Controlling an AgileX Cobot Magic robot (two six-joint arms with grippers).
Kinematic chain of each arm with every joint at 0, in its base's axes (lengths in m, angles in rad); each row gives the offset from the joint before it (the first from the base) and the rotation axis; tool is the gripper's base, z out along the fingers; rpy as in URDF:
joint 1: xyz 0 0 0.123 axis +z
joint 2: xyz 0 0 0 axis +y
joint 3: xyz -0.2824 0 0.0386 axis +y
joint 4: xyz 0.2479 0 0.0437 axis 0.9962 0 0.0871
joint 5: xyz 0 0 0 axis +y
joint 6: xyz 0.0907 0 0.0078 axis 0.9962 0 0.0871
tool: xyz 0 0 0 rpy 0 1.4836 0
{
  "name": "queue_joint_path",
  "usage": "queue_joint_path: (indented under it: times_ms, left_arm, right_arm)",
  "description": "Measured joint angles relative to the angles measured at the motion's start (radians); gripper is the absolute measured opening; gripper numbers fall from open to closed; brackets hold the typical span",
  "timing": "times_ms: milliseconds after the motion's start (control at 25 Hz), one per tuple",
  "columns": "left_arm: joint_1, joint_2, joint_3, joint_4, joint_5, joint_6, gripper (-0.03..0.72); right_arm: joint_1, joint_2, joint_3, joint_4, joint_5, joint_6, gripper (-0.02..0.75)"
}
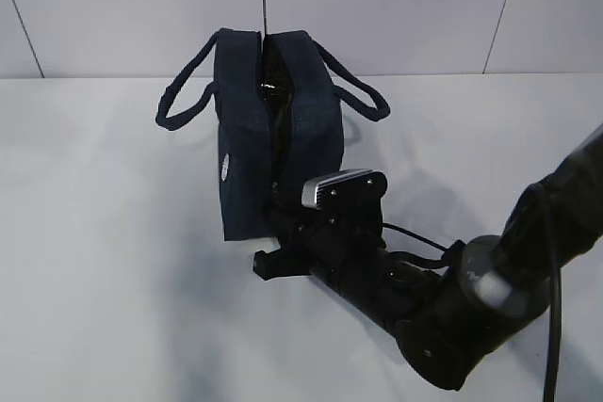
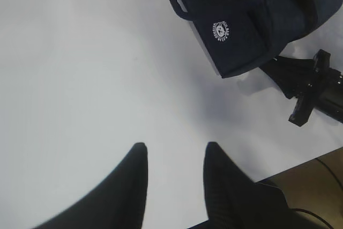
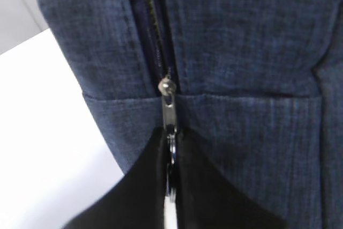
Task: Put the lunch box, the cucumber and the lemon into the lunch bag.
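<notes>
The navy lunch bag (image 1: 247,138) stands on the white table, handles hanging to both sides, its zipper gaping along the top and down the near end. My right gripper (image 3: 170,132) is shut on the silver zipper pull (image 3: 169,108) low on the bag's near end (image 3: 241,41); in the exterior view the right gripper (image 1: 287,233) presses against the bag's foot. My left gripper (image 2: 174,146) is open and empty above bare table, left of the bag (image 2: 252,20). The lunch box, cucumber and lemon are out of view.
The white table (image 1: 104,233) runs to a pale wall behind. The right arm (image 1: 452,298) reaches in from the lower right. The table's edge and a dark floor (image 2: 316,181) show in the left wrist view. The right gripper (image 2: 308,92) shows there beside the bag.
</notes>
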Motion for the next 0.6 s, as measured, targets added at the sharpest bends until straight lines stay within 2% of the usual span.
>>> queue_joint_path:
  times_ms: [280,440,600]
  left_arm:
    - [0.000,0.031,0.000,-0.020,0.000,0.000,0.237]
    - [-0.002,0.070,0.007,-0.092,-0.002,0.017,0.237]
    - [-0.005,0.115,0.075,-0.133,-0.006,0.033,0.239]
  right_arm:
    - [0.000,0.000,0.014,-0.002,-0.001,0.005,0.000]
    - [0.000,-0.002,0.031,-0.004,-0.008,0.007,0.000]
    - [0.000,-0.010,0.036,-0.022,-0.009,0.020,0.000]
